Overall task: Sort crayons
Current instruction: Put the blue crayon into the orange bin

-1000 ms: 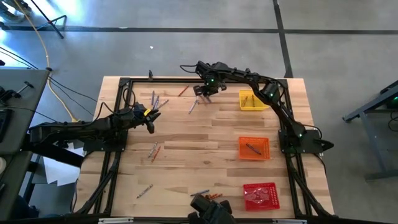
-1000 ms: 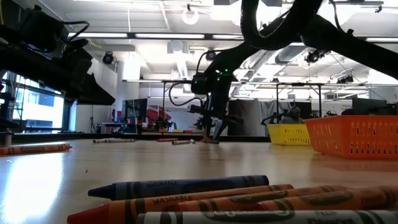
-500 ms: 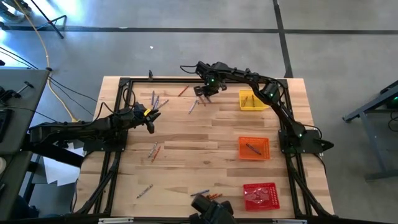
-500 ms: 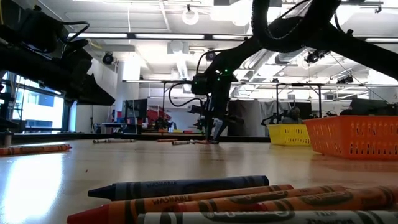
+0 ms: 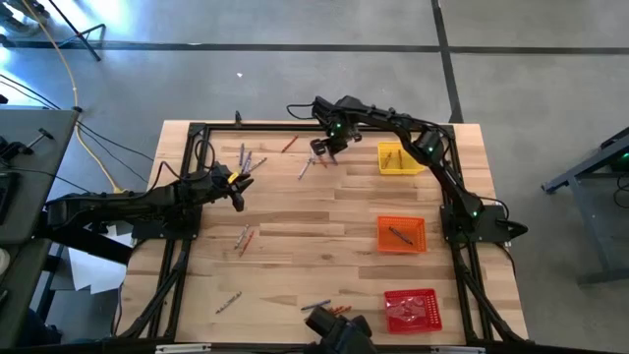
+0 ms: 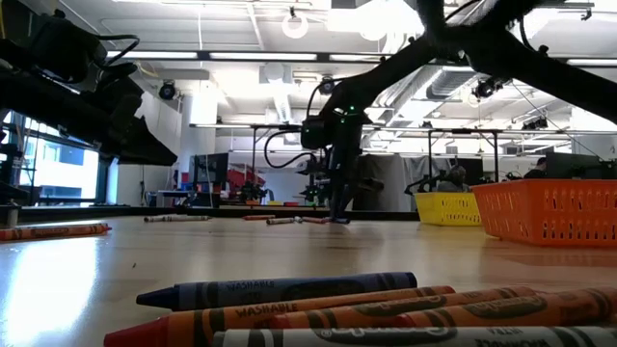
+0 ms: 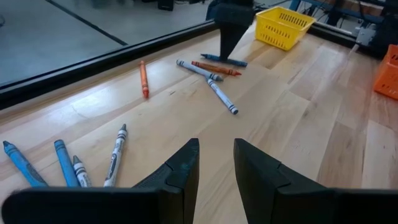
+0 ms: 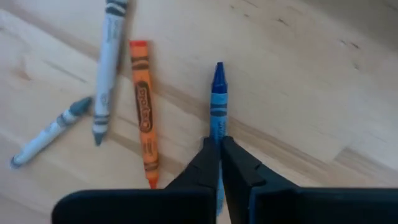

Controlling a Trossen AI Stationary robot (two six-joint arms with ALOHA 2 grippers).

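Observation:
My right gripper (image 5: 325, 148) stands at the table's far middle, pointing down, shut on a blue crayon (image 8: 216, 93). An orange crayon (image 8: 144, 112) and two grey crayons (image 8: 109, 68) lie flat on the wood beside it. My left gripper (image 5: 239, 202) hovers open over the left half of the table with nothing between its fingers (image 7: 186, 165). Blue and grey crayons (image 7: 68, 165) lie near it, and an orange one (image 7: 143, 78) lies farther off. The left wrist view shows the right gripper (image 7: 231, 37) standing on the blue crayon (image 7: 225, 60). My right gripper pinches the blue crayon between its two fingers at the crayon's rear half (image 8: 216, 132). The fingers come from above, pointing down, and lie across the crayon. Its pointed end (image 8: 218, 68) sticks out ahead of them. The crayon seems to lie level on the table.
Down the right side stand a yellow tray (image 5: 400, 157), an orange tray (image 5: 402, 234) and a red tray (image 5: 411, 310). More crayons lie scattered at the far left (image 5: 246, 157), the middle left (image 5: 243, 238) and the near edge (image 6: 289, 308).
My right gripper has shut its fingers on the blue crayon at the table's far middle, staying low over the wood. The crayons around it lie where they were.

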